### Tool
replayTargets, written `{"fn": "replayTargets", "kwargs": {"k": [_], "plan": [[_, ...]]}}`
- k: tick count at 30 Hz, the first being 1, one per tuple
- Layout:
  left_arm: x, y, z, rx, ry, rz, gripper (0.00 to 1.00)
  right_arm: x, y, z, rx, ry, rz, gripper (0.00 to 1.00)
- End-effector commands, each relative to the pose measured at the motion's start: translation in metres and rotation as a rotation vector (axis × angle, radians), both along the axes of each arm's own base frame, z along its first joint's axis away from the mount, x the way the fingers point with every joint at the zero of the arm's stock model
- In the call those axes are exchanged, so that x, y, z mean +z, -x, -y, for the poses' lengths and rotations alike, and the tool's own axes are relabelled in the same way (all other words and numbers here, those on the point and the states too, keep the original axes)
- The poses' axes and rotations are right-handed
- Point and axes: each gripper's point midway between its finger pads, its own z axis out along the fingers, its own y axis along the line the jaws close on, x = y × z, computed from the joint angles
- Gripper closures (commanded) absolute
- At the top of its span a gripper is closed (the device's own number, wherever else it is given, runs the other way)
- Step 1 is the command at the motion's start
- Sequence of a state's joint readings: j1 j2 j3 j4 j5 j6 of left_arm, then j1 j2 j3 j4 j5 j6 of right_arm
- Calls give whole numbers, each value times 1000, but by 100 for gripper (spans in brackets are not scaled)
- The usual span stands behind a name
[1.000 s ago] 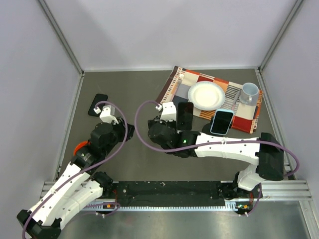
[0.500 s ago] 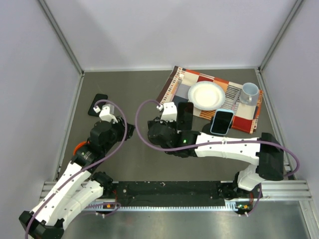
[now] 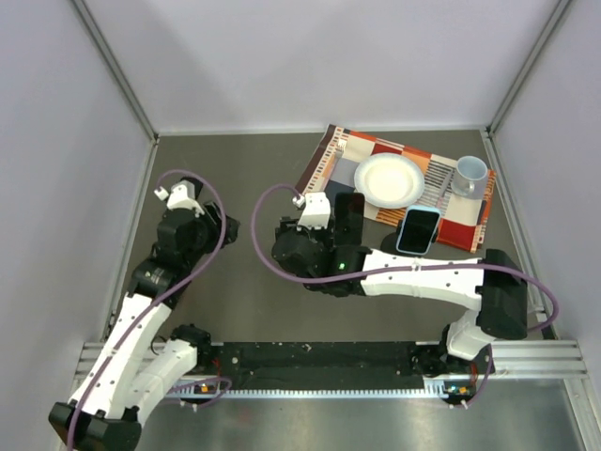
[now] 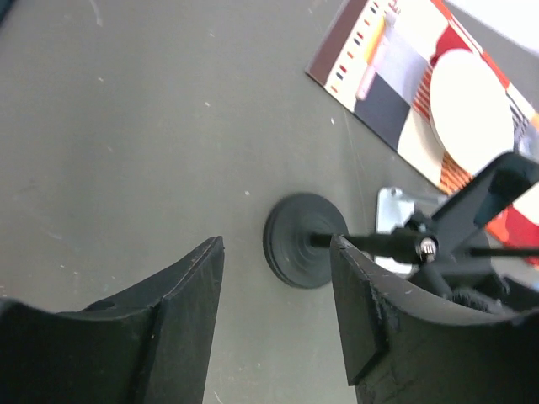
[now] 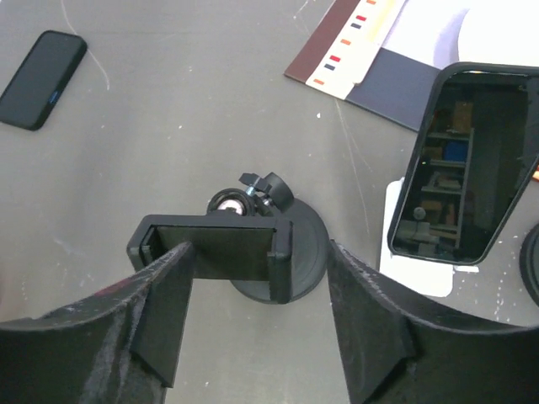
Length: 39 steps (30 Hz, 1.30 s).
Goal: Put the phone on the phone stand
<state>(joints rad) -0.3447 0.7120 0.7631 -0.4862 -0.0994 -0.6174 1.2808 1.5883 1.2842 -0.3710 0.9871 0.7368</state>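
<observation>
A dark-screened phone (image 5: 463, 164) leans upright on the white phone stand (image 5: 411, 273), at the near left corner of the placemat (image 3: 349, 216). My right gripper (image 5: 253, 278) is open left of it. Its fingers stand on either side of the clamp of a black pole holder (image 5: 215, 248) with a round base, and touch nothing. My left gripper (image 4: 274, 278) is open and empty, well above the bare table (image 3: 223, 229). It faces that same round base (image 4: 303, 240).
A checked placemat (image 3: 329, 155) at the back right carries a white plate (image 3: 390, 178) and a mug (image 3: 471, 174); a blue-cased phone (image 3: 418, 230) is on a stand at its near edge. Another black phone (image 5: 42, 80) lies flat on the table, far left. Grey walls close in three sides.
My right gripper has gone from shut to open around the black clamp. My left arm has swung back and left, now covering the far-left phone from above, and its jaws have widened.
</observation>
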Motion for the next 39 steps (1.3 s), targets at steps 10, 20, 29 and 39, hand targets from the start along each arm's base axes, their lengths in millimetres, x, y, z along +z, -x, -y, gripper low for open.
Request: {"fn": "replayTargets", "kwargs": {"k": [10, 20, 29, 39], "plan": [[15, -87, -68, 23, -105, -156, 3, 112, 61, 7, 572, -192, 151, 11], [-56, -187, -158, -26, -457, -556, 2, 83, 113, 80, 935, -164, 101, 3], [-104, -227, -214, -21, -558, -632, 1, 80, 148, 104, 1025, -233, 111, 2], [-150, -208, -225, -64, -586, -795, 1, 69, 162, 105, 1125, -195, 137, 2]]}}
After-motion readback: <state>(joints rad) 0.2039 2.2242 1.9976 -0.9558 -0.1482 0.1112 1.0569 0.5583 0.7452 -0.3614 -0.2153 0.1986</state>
